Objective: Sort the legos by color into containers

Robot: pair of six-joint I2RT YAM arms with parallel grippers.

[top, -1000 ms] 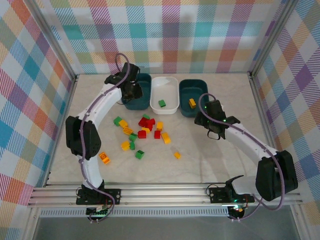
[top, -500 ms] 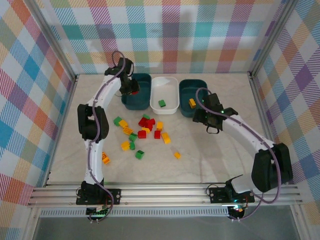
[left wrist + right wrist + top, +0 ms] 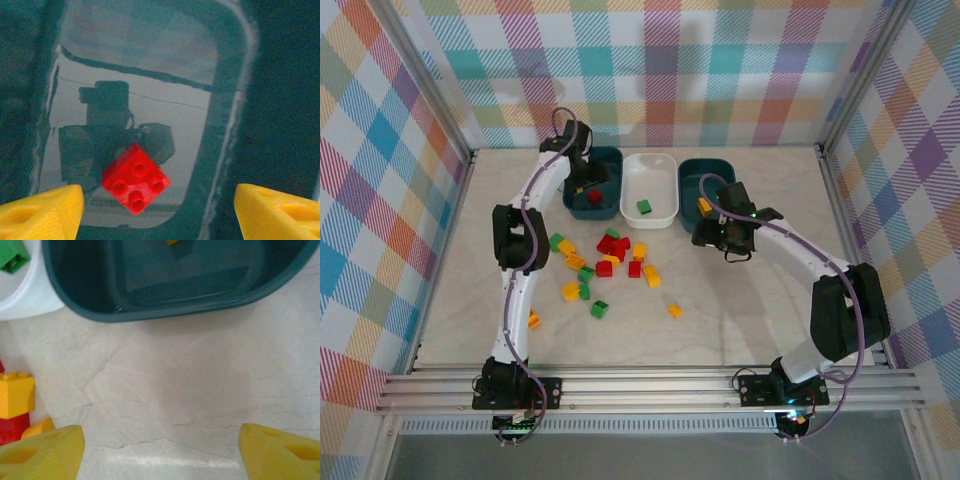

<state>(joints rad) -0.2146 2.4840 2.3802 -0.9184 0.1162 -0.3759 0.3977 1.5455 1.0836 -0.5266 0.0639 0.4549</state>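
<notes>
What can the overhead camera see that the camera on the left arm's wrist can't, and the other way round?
From above: both arms, the white tub holding a green brick, the right teal tub, and a loose pile of red, green and yellow bricks on the table. From the left wrist: a close look at the four studs on the red brick, and the left hand open, its yellow fingertips wide apart. Both share the red brick inside the left teal tub.
</notes>
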